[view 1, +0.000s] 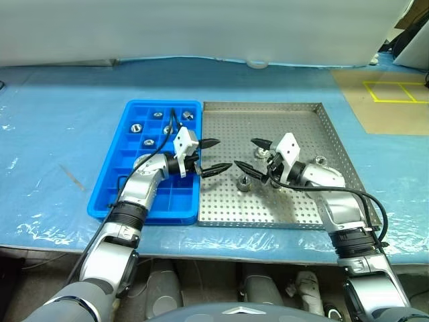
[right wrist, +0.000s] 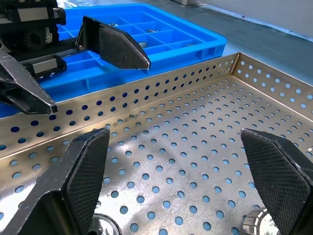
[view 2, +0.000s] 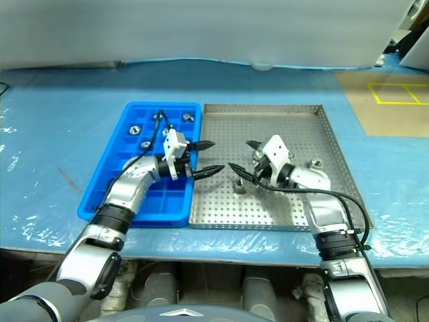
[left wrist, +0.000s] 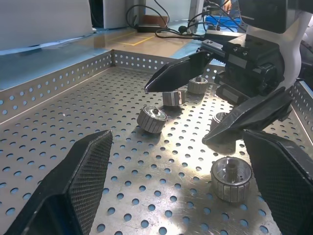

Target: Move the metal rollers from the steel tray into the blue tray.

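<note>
Both pairs of jaws stand wide apart with nothing between them. The left gripper (view 1: 216,156) reaches across the shared edge of the two trays so its black fingers hang just over the near-left part of the steel tray (view 1: 228,208), pointing toward the right gripper (view 1: 253,159), which faces it from the other side. Neither touches a roller.

Judging by how things lie, the job is partly done. Several metal rollers (view 1: 149,143) already sit in separate compartments at the far end of the blue tray (view 1: 106,199), behind and beside the left gripper's wrist; I count about six, though a cable crosses some of them. The near compartments look empty.

Still left in the steel tray: one roller (view 1: 244,183) lies just below the right gripper's lower fingertip and between the two grippers, one or two more rest behind the right gripper's fingers near its white housing, and another (view 1: 320,160) lies beyond its wrist toward the tray's right rim. From the left wrist I make out at least four, possibly five.

Up close, each roller (left wrist: 231,178) is a short silvery cylinder with ribbed sides and a recessed centre bore; two lie tipped on their sides, the others stand flat on the perforated floor.
</note>
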Available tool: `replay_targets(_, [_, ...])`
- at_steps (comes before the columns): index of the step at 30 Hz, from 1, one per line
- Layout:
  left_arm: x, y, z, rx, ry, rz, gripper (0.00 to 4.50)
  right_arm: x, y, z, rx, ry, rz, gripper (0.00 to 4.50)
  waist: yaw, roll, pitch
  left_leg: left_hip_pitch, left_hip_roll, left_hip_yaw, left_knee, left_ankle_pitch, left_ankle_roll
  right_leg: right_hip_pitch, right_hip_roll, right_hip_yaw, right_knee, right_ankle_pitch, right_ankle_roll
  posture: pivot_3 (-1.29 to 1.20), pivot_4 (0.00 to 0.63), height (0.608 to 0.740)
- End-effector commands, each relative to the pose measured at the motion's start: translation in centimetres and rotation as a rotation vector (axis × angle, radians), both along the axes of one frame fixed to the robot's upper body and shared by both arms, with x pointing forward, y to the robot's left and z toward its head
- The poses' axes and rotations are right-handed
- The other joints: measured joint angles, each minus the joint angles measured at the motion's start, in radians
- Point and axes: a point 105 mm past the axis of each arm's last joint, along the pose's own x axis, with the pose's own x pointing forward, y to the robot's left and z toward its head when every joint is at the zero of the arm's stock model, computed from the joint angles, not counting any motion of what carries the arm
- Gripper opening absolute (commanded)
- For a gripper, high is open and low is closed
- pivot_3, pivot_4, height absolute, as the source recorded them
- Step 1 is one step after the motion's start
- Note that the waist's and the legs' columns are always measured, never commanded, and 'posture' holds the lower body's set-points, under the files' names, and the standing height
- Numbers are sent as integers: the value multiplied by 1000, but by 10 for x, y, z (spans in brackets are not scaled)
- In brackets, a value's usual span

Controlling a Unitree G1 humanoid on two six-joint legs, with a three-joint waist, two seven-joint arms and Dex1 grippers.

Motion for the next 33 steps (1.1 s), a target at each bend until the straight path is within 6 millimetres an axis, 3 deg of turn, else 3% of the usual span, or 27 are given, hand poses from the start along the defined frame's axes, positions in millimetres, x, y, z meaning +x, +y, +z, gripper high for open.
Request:
replay_targets(1, [-1, 4, 7, 1, -36, -6, 4471, -2, -2, 9, -7, -45, 9, 4500, -1, 0, 0, 0, 0, 0, 0, 0, 0, 0, 0, 0, 0, 0, 0, -88, 150, 740])
replay_targets(13, [2, 3, 12, 8, -54, -15, 4471, 2, -8, 10, -29, -51, 3, 4500, 0, 0, 0, 0, 0, 0, 0, 0, 0, 0, 0, 0, 0, 0, 0, -85, 150, 740])
replay_targets(21, [1, -2, 11, 8, -47, -40, 4471, 3, -30, 14, -35, -42, -46, 4500, 1, 0, 0, 0, 0, 0, 0, 0, 0, 0, 0, 0, 0, 0, 0, -116, 150, 740])
replay_targets(33, [-12, -32, 6, 27, 18, -206, 4471, -13, -44, 8, -32, -19, -119, 4500, -5, 0, 0, 0, 0, 0, 1, 0, 0, 0, 0, 0, 0, 0, 0, -223, 150, 740])
